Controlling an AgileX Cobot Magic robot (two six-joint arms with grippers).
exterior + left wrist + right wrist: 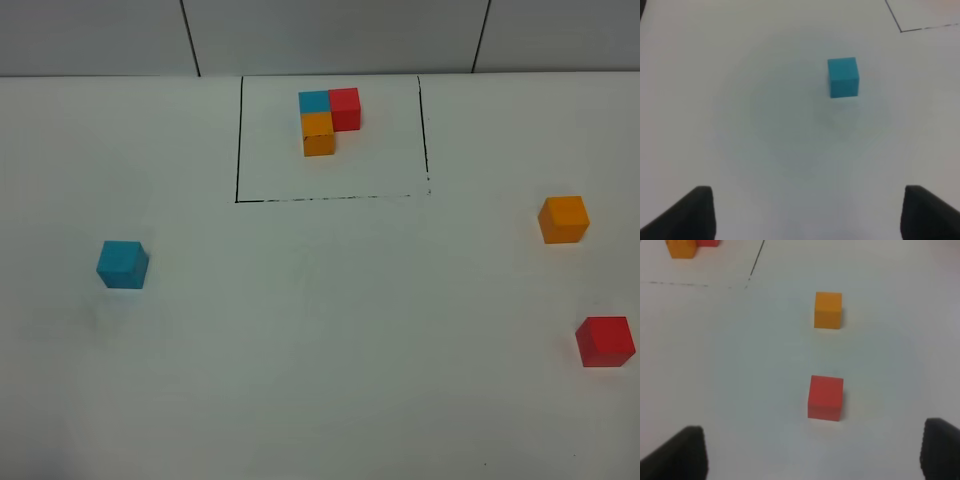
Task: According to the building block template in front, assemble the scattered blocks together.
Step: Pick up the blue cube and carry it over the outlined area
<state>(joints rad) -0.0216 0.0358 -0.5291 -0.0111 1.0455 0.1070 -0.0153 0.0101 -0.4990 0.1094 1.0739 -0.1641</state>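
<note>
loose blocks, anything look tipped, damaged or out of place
Nothing stands out. The teal block, orange block and red block each sit flat and apart, none tipped or stacked. The template sits joined inside the outlined box.

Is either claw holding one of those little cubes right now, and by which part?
Nothing held. The left gripper stands open short of the teal-blue cube, the right gripper open short of the red cube.

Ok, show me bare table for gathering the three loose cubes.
Widest: the middle of the white table, between the small teal-blue cube on the left and the clean orange cube and red cube on the right, in front of the black outlined box. Inside that box the front half is bare; its back holds the blue-red-orange L-shaped cluster.
</note>
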